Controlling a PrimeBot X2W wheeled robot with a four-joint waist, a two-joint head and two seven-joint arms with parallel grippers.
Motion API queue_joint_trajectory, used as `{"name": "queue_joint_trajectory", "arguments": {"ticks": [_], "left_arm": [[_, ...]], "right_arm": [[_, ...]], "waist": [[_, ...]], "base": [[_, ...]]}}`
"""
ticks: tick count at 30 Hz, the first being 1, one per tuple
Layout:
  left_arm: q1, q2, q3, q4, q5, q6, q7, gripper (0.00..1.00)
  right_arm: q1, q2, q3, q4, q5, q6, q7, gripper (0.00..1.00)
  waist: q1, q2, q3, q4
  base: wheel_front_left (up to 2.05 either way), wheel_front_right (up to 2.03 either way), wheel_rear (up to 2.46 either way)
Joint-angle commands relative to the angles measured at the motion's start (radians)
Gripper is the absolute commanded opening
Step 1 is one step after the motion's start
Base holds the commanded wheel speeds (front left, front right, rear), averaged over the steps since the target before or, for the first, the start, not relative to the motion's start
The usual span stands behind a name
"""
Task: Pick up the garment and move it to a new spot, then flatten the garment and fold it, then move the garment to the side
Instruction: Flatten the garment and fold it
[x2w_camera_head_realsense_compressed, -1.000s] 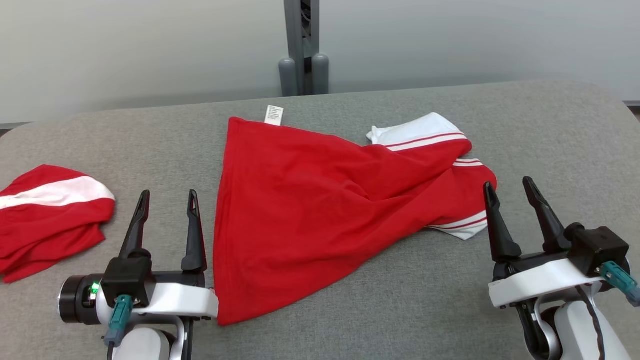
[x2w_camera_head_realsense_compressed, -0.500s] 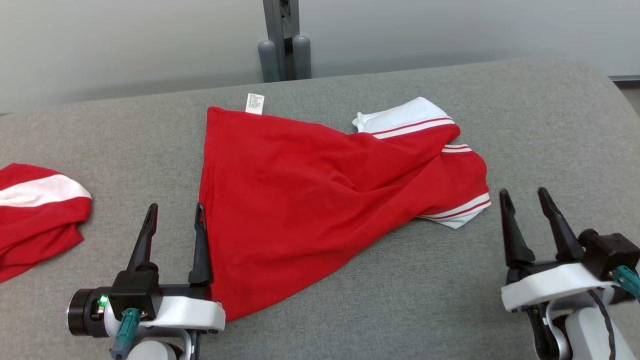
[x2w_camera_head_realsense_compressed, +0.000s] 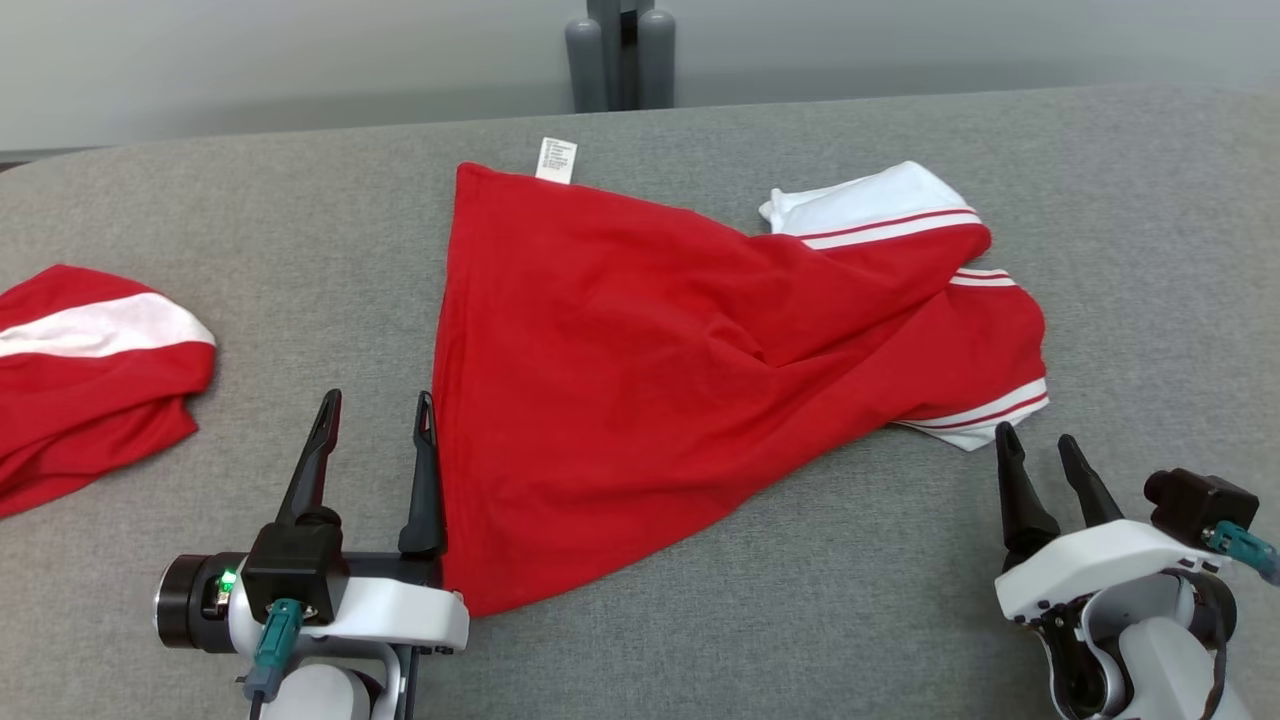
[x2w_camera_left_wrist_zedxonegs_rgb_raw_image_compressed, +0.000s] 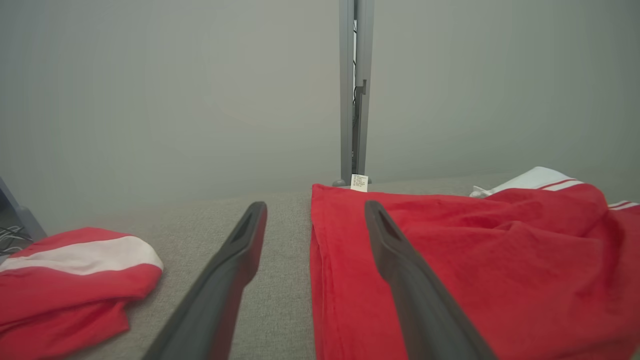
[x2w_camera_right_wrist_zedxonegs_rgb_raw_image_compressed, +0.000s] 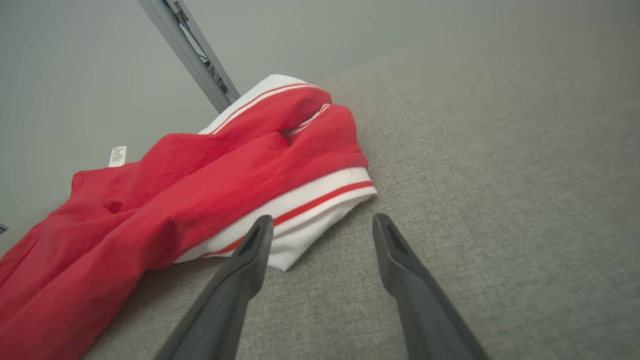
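Looked pretty early on: the shirt (x2w_camera_head_realsense_compressed: 640, 360) lay rumpled and unfolded on the tabletop (x2w_camera_head_realsense_compressed: 250, 220), while left hand (x2w_camera_head_realsense_compressed: 379, 396) and right hand (x2w_camera_head_realsense_compressed: 1034, 434) both gaped wide, gripping nothing. Flattening, folding, moving aside all left.

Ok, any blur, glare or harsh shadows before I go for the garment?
Head view: even light, no glare, the garment sharp with a soft shadow at its near edge. Left wrist view: hazy grey backdrop, close fingers slightly soft. Right wrist view: tilted, the post leans, table weave crisp.

It looks like a bare lab test room: grey cloth-covered table (x2w_camera_head_realsense_compressed: 850, 600), plain pale wall (x2w_camera_head_realsense_compressed: 250, 70), metal post (x2w_camera_left_wrist_zedxonegs_rgb_raw_image_compressed: 346, 90).
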Motion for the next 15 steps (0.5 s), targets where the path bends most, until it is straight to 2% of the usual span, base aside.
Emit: {"name": "queue_joint_trajectory", "arguments": {"ticks": [1, 9, 10, 11, 12, 13, 15], "left_arm": [[-0.014, 0.003, 0.000, 0.002, 0.002, 0.003, -0.003, 1.00], [-0.033, 0.003, -0.014, 0.001, -0.008, 0.009, -0.003, 1.00], [-0.034, 0.003, -0.015, 0.002, -0.009, 0.011, -0.003, 1.00], [-0.033, 0.003, -0.017, 0.003, -0.010, 0.011, -0.003, 1.00], [-0.032, 0.003, -0.018, 0.004, -0.009, 0.013, -0.003, 1.00], [-0.033, 0.003, -0.018, 0.004, -0.011, 0.014, -0.003, 1.00], [-0.036, 0.003, -0.016, 0.004, -0.013, 0.016, -0.003, 1.00]], "right_arm": [[-0.017, -0.002, -0.006, 0.014, 0.019, 0.002, 0.010, 1.00], [-0.079, -0.012, 0.015, 0.099, 0.119, 0.001, 0.074, 1.00], [-0.086, -0.015, 0.021, 0.108, 0.123, 0.002, 0.076, 0.96], [-0.092, -0.017, 0.026, 0.113, 0.127, 0.002, 0.075, 0.46], [-0.100, -0.022, 0.033, 0.110, 0.129, 0.002, 0.063, 0.13], [-0.109, -0.025, 0.034, 0.107, 0.134, 0.002, 0.050, 0.00], [-0.120, -0.035, 0.036, 0.097, 0.145, 0.002, 0.025, 0.00]], "waist": [[0.0000, -0.0001, 0.008, 0.011], [0.0000, -0.0001, 0.028, 0.044], [0.0000, -0.0001, 0.030, 0.047], [0.0000, -0.0001, 0.031, 0.049], [0.0000, -0.0001, 0.032, 0.052], [0.0000, -0.0001, 0.033, 0.053], [0.0000, -0.0001, 0.033, 0.053]], "base": [[0.00, 0.00, 0.00], [0.00, 0.00, 0.00], [0.00, 0.00, 0.00], [0.00, 0.00, 0.00], [0.00, 0.00, 0.00], [0.00, 0.00, 0.00], [0.00, 0.00, 0.00]]}}
